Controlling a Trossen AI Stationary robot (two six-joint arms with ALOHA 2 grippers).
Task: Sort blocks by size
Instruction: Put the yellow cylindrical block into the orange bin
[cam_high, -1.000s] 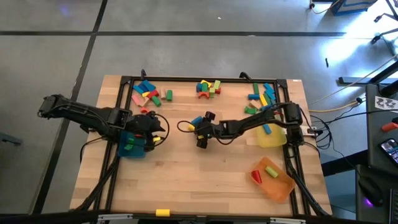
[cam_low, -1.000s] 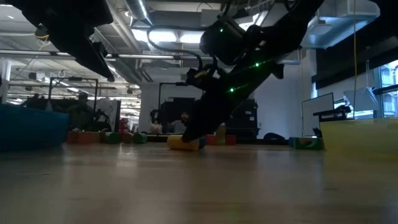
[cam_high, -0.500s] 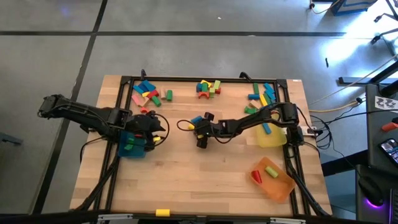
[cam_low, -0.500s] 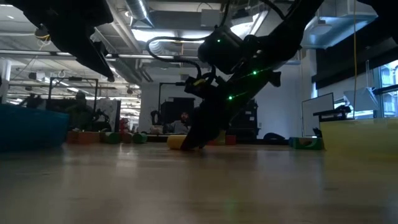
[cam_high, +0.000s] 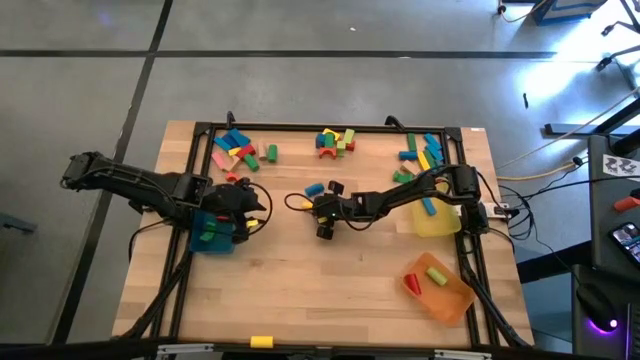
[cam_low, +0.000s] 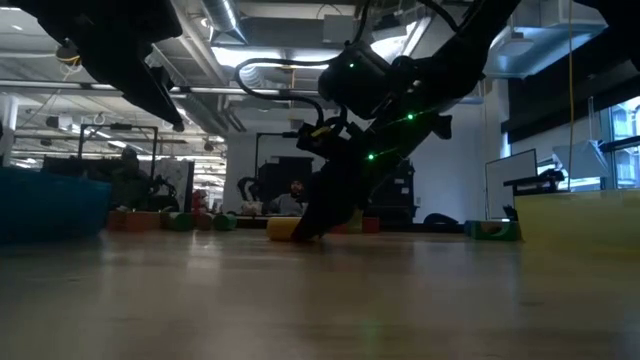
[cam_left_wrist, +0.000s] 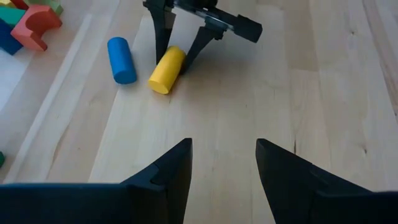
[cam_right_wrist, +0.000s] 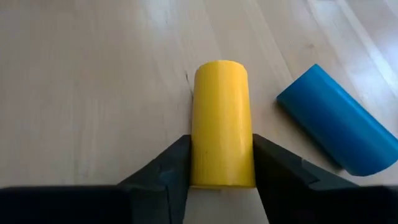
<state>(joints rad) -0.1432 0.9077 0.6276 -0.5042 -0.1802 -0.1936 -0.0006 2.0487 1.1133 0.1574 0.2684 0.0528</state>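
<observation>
A yellow cylinder (cam_right_wrist: 221, 118) lies on its side at the table's middle (cam_high: 297, 203), with a blue cylinder (cam_right_wrist: 333, 121) lying beside it. My right gripper (cam_right_wrist: 221, 180) reaches in from the right and is shut on the yellow one; the left wrist view shows its fingers (cam_left_wrist: 163, 37) on either side of the yellow cylinder (cam_left_wrist: 166, 70). My left gripper (cam_left_wrist: 221, 162) hangs open and holds nothing above the teal tray (cam_high: 210, 240) at the left, which holds a few blocks. My right gripper pinches the yellow cylinder's curved sides (cam_right_wrist: 199, 168) between its two fingers, at the end nearer the wrist. The fingers slant down from the table's right and lie along the cylinder. The cylinder rests on its side on the table.
Heaps of coloured blocks lie along the far edge at the left (cam_high: 235, 150), middle (cam_high: 335, 140) and right (cam_high: 420, 155). A yellow tray (cam_high: 438, 222) and an orange tray (cam_high: 445, 295) stand at the right. A black frame rail (cam_high: 300, 127) borders the work area.
My right gripper's fingers have drawn together about the yellow cylinder and now stand against its sides. The cylinder lies where it was.
</observation>
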